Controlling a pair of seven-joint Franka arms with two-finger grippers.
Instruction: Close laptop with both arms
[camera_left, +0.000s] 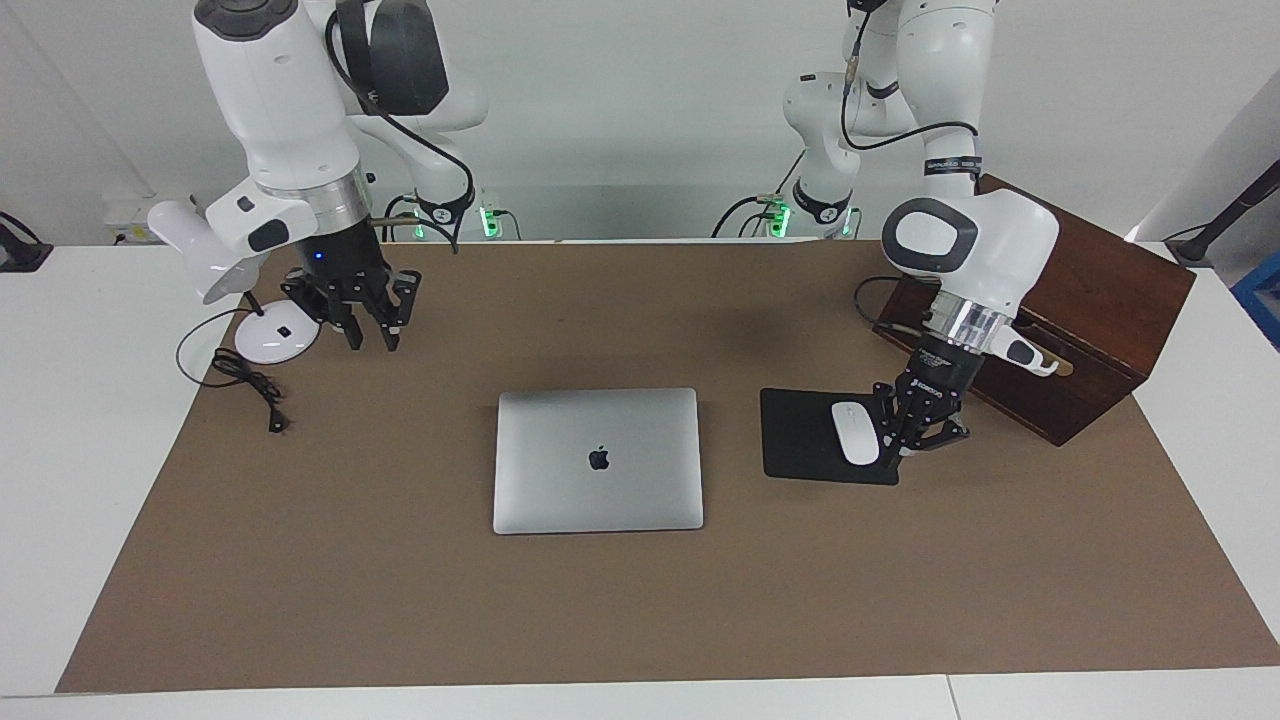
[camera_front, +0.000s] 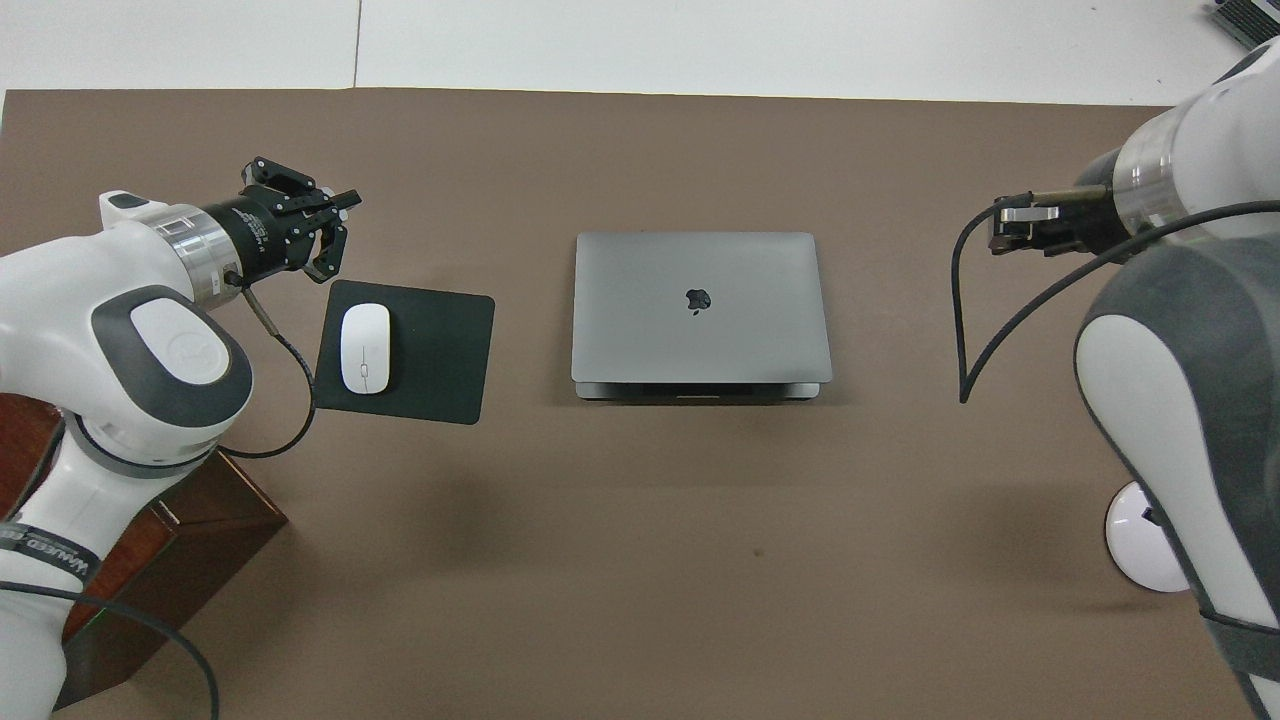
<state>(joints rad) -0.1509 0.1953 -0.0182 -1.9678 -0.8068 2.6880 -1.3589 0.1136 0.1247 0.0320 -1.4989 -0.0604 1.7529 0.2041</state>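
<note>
From the facing view, the laptop (camera_left: 597, 460) lies shut and flat in the middle of the brown mat (camera_left: 400, 600). Its lid with the dark apple logo faces up. The left gripper (camera_left: 917, 437) hangs well above the table by the corner of the black mouse pad (camera_left: 805, 437), near the white mouse (camera_left: 856, 432). Its fingers are spread apart and hold nothing. They do not touch the pad. The right gripper (camera_left: 360, 322) is up in the air by the white desk lamp (camera_left: 215, 262). Its fingers are a little apart and hold nothing. A brown wooden box (camera_left: 1090, 310) stands at the left arm's end of the table.

From the overhead view, there is one laptop (camera_front: 700, 305), one mouse pad (camera_front: 430, 350), one mouse (camera_front: 365, 347) and two arms. The left gripper (camera_front: 325, 235) is open and empty, beside the pad's corner. The right gripper (camera_front: 1015, 225) is partly hidden by its arm, so I cannot tell how open it is here.
</note>
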